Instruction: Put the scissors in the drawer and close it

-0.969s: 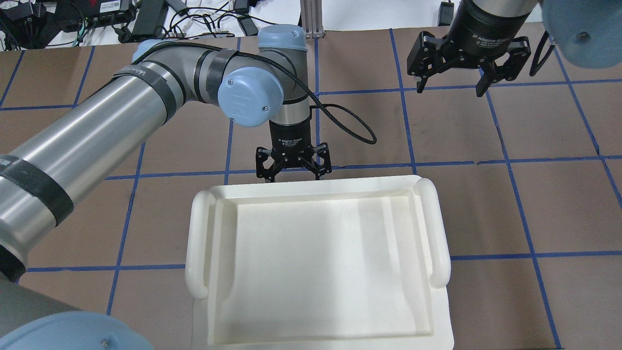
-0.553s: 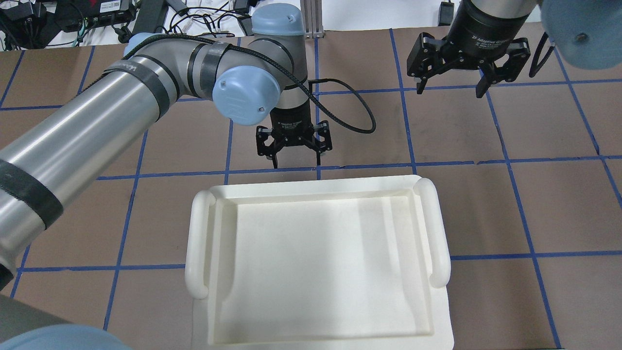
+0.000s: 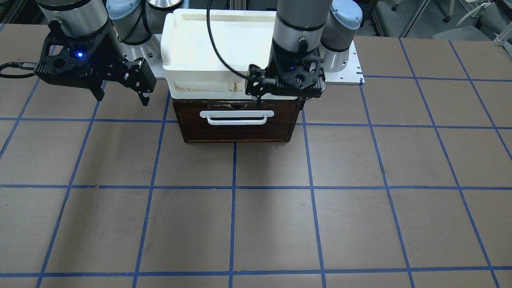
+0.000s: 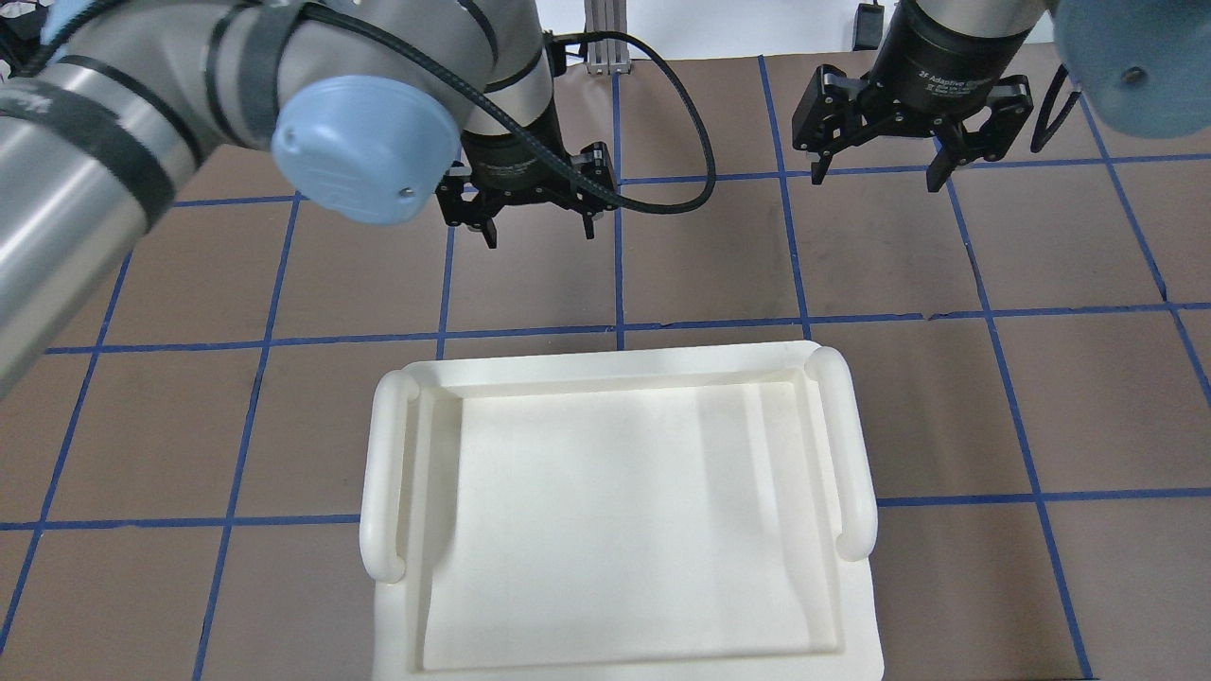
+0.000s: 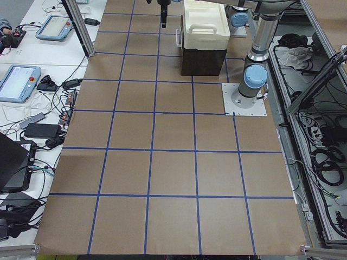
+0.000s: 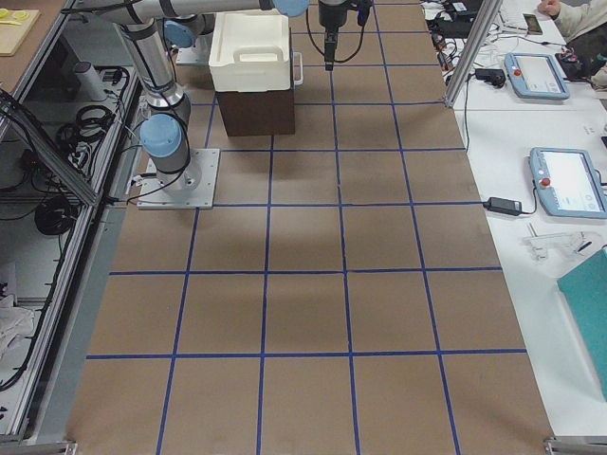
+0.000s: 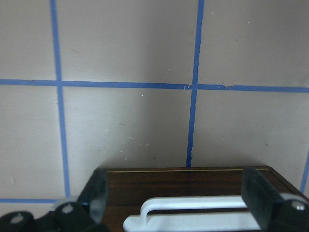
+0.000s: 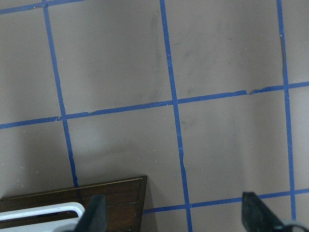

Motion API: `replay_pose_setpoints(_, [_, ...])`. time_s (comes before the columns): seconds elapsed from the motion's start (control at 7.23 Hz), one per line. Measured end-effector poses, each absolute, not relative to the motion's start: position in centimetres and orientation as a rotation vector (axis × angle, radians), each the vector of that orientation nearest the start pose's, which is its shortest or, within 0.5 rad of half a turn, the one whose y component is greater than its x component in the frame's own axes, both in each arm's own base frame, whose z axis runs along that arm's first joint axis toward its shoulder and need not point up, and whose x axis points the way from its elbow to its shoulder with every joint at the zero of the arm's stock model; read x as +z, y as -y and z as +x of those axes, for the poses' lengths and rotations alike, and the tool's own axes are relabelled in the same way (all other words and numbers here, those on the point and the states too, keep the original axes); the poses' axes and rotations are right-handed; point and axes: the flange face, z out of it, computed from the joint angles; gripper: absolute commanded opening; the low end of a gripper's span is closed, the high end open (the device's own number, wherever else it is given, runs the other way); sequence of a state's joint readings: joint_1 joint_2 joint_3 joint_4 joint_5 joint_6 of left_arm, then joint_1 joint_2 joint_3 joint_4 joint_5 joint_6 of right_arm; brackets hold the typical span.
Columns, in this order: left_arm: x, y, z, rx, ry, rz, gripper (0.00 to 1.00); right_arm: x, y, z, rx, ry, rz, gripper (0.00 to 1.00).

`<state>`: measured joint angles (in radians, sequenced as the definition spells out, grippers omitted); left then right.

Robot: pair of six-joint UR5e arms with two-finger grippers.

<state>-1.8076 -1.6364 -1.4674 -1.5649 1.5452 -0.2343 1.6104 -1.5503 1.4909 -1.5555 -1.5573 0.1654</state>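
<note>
Drawer [image 3: 236, 132]: dark brown front, flush with its cabinet, so shut. Its inside is hidden. The white bar handle [image 3: 236, 121] faces the operators' side.
Scissors: seen in no view.
White tray [image 4: 615, 364] sits on top of the cabinet, and its floor shows plain white.
Left gripper [image 4: 539, 235]: fingers spread wide, gripping nothing. It hangs above the drawer front and apart from it. In the left wrist view the handle lies between the two fingers.
Right gripper [image 4: 875, 180]: also spread, gripping nothing, over the table well off to the cabinet's side.
Table [image 3: 256, 224]: brown top with a grid of blue tape.
Room: white benches run along the far side, with control tablets [image 5: 19, 81] and loose cables. An arm base stands on a white plate [image 5: 244, 100].
</note>
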Motion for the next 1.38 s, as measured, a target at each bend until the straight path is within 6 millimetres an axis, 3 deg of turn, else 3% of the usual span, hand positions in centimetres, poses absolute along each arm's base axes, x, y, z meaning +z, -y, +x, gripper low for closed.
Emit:
replay_pose_setpoints(0.14, [53.4,45.8,-22.5,-0.066,-3.174,0.035,0.98,51.5,49.8,15.4,-0.066,-3.117,0.195,1.00])
replay_pose_setpoints(0.28, [54.9,45.0,-19.9,-0.080,-3.174,0.018,0.98,51.5,49.9,15.4,-0.064,-3.117,0.195,1.00])
replay_pose_setpoints(0.55, [55.6,47.2,-15.0,-0.133,-3.181,-0.098,1.00,51.4,49.9,15.5,-0.062,-3.117,0.194,1.00])
replay_pose_setpoints(0.83, [55.3,48.4,-14.0,-0.142,-3.180,-0.114,1.00,51.3,49.8,15.4,-0.058,-3.117,0.197,1.00])
replay_pose_setpoints(1.38, [54.8,48.5,-13.9,-0.121,-3.176,0.003,1.00,51.1,49.8,15.4,-0.052,-3.118,0.202,1.00])
